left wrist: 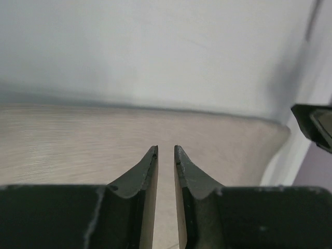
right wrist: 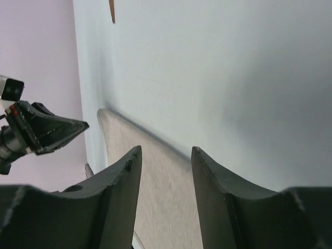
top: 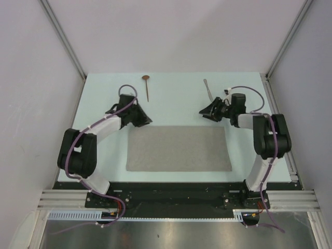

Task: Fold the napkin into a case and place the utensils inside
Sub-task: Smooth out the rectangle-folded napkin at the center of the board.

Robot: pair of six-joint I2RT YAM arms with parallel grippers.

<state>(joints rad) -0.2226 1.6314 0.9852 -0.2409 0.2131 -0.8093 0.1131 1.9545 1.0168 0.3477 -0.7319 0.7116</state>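
The napkin (top: 179, 148) lies flat (spoon (top: 147, 85) and knife (top: 207, 91) beyond it).

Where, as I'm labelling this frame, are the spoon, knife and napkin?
spoon (top: 147, 89), top view, middle of its handle.
knife (top: 207, 90), top view, midway along it.
napkin (top: 179, 148), top view, centre of the cloth.
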